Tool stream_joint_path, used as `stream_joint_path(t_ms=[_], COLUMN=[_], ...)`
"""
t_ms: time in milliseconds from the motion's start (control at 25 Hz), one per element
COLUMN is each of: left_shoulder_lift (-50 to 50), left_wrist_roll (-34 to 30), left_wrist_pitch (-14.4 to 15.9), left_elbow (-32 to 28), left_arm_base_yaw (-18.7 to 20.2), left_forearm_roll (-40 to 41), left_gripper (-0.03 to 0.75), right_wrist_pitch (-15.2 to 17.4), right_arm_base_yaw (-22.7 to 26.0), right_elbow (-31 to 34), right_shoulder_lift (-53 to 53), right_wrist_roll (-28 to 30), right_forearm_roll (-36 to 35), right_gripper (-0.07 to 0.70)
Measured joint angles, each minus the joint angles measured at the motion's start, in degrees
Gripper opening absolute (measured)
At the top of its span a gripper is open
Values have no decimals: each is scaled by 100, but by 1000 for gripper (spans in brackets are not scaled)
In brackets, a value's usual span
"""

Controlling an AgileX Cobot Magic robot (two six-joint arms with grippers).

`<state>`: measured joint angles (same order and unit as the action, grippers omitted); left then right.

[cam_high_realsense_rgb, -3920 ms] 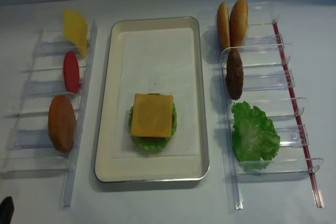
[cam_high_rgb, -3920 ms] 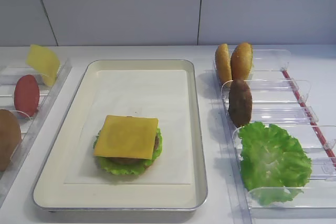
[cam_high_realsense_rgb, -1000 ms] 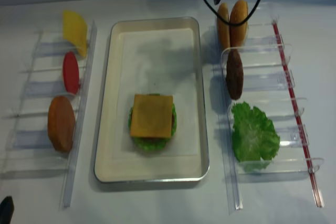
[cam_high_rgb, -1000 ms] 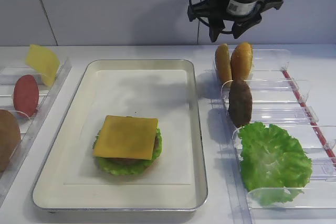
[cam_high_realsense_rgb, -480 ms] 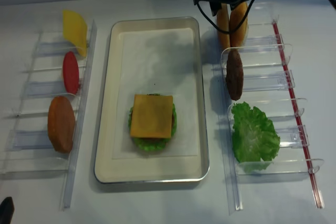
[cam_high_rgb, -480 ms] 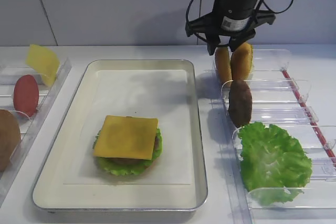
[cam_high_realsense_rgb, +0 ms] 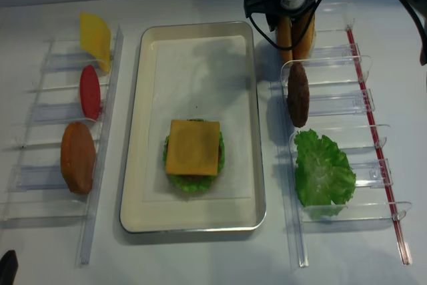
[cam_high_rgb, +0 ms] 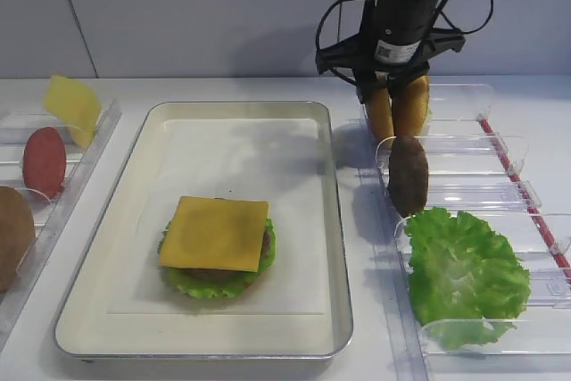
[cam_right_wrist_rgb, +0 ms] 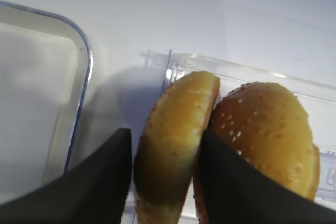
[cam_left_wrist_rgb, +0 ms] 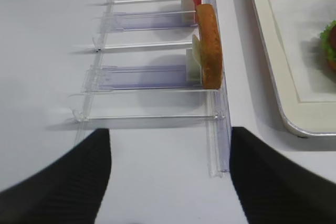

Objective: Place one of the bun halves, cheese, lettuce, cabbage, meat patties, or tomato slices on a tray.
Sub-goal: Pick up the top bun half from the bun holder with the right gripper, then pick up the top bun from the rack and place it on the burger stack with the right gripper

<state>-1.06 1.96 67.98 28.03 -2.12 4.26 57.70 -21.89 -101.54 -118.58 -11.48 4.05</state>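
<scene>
Toward the near end of the tray (cam_high_rgb: 116, 260), on its paper liner, a stack stands already built: a bun base barely showing, lettuce (cam_high_rgb: 219, 281), a dark patty edge and 1 square cheese slice (cam_high_rgb: 215, 232) on top; judging by that, what it lacks is a top bun, so the task looks well along but this placement is not yet made. In the clear rack (cam_high_rgb: 500, 194) along the tray's right edge, a loose lettuce leaf (cam_high_rgb: 464, 274) lies nearest, a meat patty (cam_high_rgb: 409, 174) stands on edge behind it, and at the far end 2 bun halves stand side by side, touching. There the right gripper (cam_right_wrist_rgb: 163, 169) has its 2 fingers straddling the plainer bun half (cam_right_wrist_rgb: 176, 129), 1 finger (cam_right_wrist_rgb: 100, 177) on the tray side and the other wedged between it and the sesame bun top (cam_right_wrist_rgb: 268, 129). The jaws stand partly spread, close against that half; whether they already pinch it firmly I cannot tell. The left gripper (cam_left_wrist_rgb: 170, 177) hangs spread and empty over the near end of the left rack (cam_left_wrist_rgb: 157, 77).
</scene>
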Motion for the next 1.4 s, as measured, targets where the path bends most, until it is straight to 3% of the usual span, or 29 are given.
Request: stream_joint_path(t_ms=[280,680,840,1080,1240,1400], left_shoulder_lift=[0,0,0,0,0,0], left_wrist_roll=[0,0,0,0,0,0], left_wrist_pitch=[0,0,0,0,0,0], left_elbow=[0,0,0,0,0,0], left_arm_base_yaw=[0,0,0,0,0,0], left_forearm_roll=[0,0,0,0,0,0], left_gripper=[483,483,483,483,483,483], right_wrist_pitch=[0,52,458,1255,1365,1417], right_arm_base_yaw=[0,0,0,-13,-13,-13], right_elbow=[0,-14,-352,-1490,-2110,-2194], right_shoulder_lift=[0,0,0,0,0,163], right_wrist_roll=[-152,-160,-164,-153,-34,217], right_forearm_roll=[26,26,-45,-82,-97,-473], right_gripper=[296,286,286,286,282,281])
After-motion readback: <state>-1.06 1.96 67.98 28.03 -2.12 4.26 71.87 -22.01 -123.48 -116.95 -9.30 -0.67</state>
